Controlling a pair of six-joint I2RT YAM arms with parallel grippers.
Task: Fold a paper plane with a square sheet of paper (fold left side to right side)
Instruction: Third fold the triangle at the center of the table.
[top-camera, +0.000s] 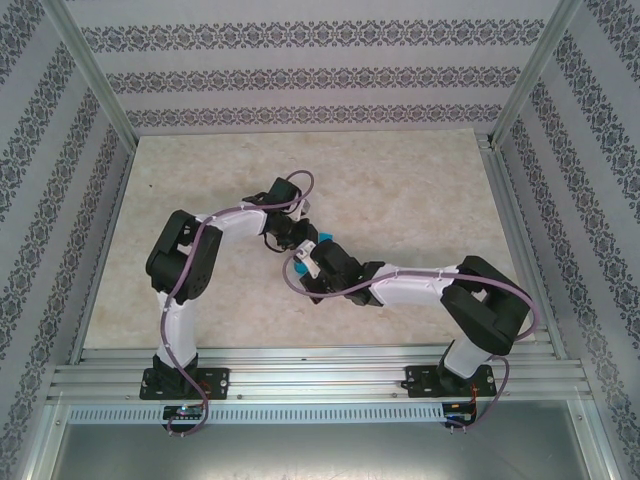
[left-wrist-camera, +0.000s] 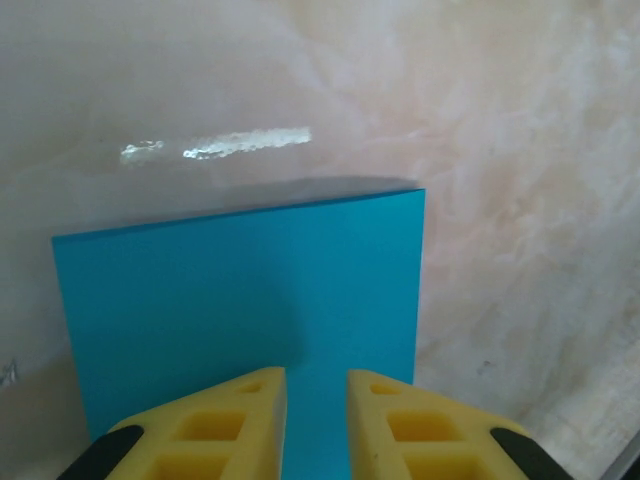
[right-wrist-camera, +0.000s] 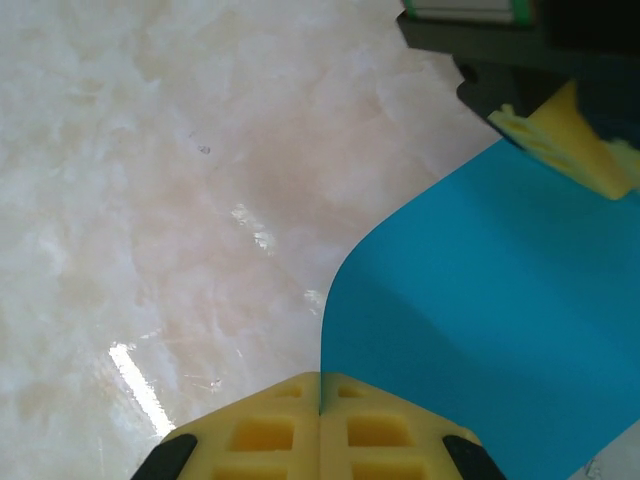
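Square sheet of paper (left-wrist-camera: 240, 300) at lower centre of the left wrist view, seen against the marbled bench (left-wrist-camera: 500, 120). Left end effector (left-wrist-camera: 316, 425): fingers narrowly parted, with the sheet visible in the gap. Right end effector (right-wrist-camera: 320, 430), bottom centre of its own view: fingers pressed together on the sheet's edge, and the sheet curves upward to the right.

Tabletop (top-camera: 400, 180) open around; left gripper (left-wrist-camera: 316, 382), right gripper (right-wrist-camera: 320, 392) crowd centre over square sheet of paper (left-wrist-camera: 240, 290)
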